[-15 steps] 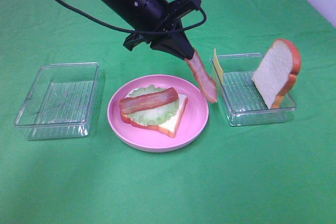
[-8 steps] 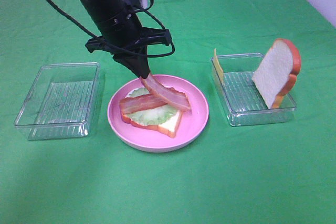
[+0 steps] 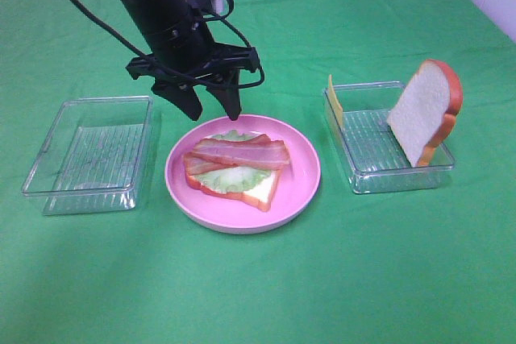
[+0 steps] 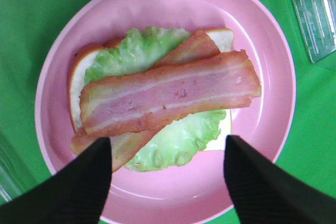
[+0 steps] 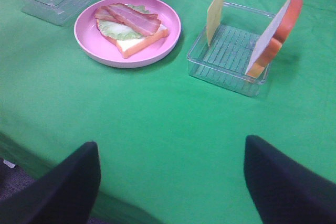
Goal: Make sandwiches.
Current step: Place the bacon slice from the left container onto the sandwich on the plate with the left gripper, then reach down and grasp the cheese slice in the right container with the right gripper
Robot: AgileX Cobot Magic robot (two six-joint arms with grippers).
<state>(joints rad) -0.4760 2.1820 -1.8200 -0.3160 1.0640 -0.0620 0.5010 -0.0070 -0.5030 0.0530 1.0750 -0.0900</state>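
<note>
The sandwich (image 3: 238, 168) lies on the round pink plate (image 3: 302, 187): a bread slice, green lettuce and two bacon strips crossing on top. It shows close up in the left wrist view (image 4: 168, 98) and farther off in the right wrist view (image 5: 131, 22). My left gripper (image 3: 214, 109) is open and empty just above the plate's far edge, its fingertips (image 4: 79, 182) straddling the sandwich. A second bread slice (image 3: 425, 110) leans upright in the right clear tray (image 3: 367, 179), with a yellow cheese slice (image 3: 334, 101) at the tray's far left corner. My right gripper (image 5: 170, 177) is open, high over the table's front edge.
An empty clear plastic tray (image 3: 89, 151) sits left of the plate. The green cloth (image 3: 258, 279) covers the table; its front edge shows in the right wrist view (image 5: 31, 153).
My left gripper carried the second bacon strip from near the right tray to the plate, laid it across the first strip, and let go; its jaws now stand open.
</note>
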